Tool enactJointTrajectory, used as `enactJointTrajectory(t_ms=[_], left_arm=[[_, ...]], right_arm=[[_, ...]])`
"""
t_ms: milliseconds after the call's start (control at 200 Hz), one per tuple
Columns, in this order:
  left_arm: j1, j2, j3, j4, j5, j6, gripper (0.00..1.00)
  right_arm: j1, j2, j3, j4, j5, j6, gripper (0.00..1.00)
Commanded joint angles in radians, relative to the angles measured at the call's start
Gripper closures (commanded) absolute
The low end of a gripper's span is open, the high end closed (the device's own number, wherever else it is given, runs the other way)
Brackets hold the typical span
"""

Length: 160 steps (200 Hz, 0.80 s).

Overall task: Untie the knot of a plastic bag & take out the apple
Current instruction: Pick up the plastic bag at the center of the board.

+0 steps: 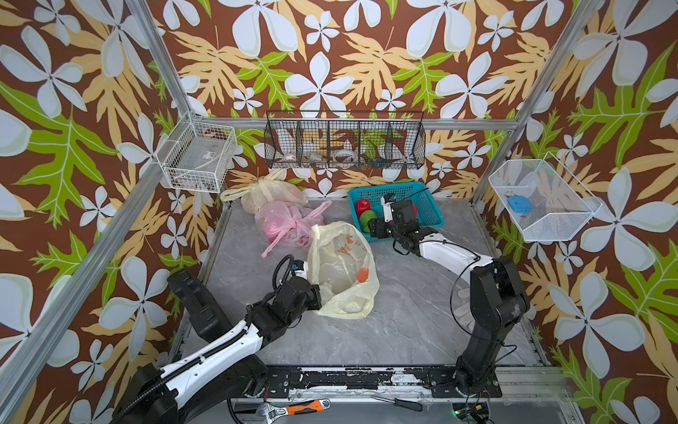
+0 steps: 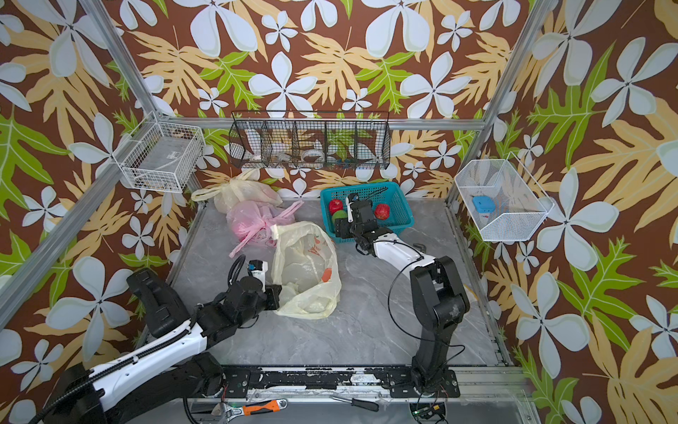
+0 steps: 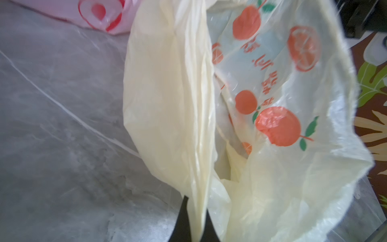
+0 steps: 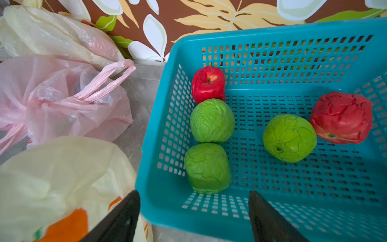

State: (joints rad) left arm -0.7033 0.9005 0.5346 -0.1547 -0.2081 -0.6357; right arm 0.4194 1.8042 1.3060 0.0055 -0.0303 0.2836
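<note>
Centre frame, the left gripper (image 3: 195, 209) clamps the pale-yellow, orange-printed plastic bag (image 1: 343, 268), untied and gaping. The right gripper (image 4: 193, 192) hangs spread, empty, over the teal perforated basket (image 1: 429, 209) of crinkled red and green apples (image 4: 289, 138): delivery apparently done; next, release the bag.

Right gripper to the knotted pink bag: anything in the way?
The right gripper hangs open over the blue basket; its side wall lies toward the pink bag. The opened yellow bag, pinched by the left gripper, stands close beside that bag. The knot itself looks uncovered.
</note>
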Motion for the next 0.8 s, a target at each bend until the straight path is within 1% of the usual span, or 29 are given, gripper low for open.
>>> enactJointTrajectory(t_ms=[0,120,245,345,400,425,475,530,581,681,796], left_arm=[[0.002,-0.045,0.101,-0.19,-0.078,0.06,1.0],[0.002,-0.068,0.256,-0.359,-0.169,0.084,1.0],[0.006,-0.039,0.438,-0.531,-0.298,0.11,1.0],[0.047,0.004,0.555,-0.658,-0.392,0.124,1.0],[0.099,0.017,0.597,-0.698,-0.403,0.145,1.0],[0.137,0.02,0.611,-0.707,-0.399,0.157,1.0],[0.22,0.02,0.634,-0.711,-0.365,0.187,1.0],[0.311,0.016,0.652,-0.708,-0.326,0.219,1.0],[0.371,0.012,0.661,-0.703,-0.308,0.246,1.0],[0.488,0.019,0.679,-0.703,-0.283,0.308,1.0],[0.66,0.054,0.685,-0.683,-0.162,0.368,1.0]], right_arm=[[0.002,-0.042,-0.027,0.025,0.003,0.004,0.18],[0.005,-0.071,-0.038,0.025,0.004,-0.001,0.18],[0.028,-0.076,-0.03,0.031,0.003,-0.001,0.18],[0.065,-0.052,-0.006,0.026,-0.003,-0.01,0.18],[0.089,-0.03,0.016,0.019,-0.006,-0.021,0.19],[0.1,-0.018,0.028,0.015,-0.008,-0.028,0.18],[0.117,0.008,0.054,0.011,-0.018,-0.036,0.19],[0.134,0.042,0.08,0.025,-0.055,-0.044,0.18],[0.144,0.08,0.109,0.042,-0.097,-0.053,0.18],[0.158,0.151,0.185,0.029,-0.13,-0.054,0.17],[0.169,0.205,0.231,0.07,-0.141,-0.037,0.17]])
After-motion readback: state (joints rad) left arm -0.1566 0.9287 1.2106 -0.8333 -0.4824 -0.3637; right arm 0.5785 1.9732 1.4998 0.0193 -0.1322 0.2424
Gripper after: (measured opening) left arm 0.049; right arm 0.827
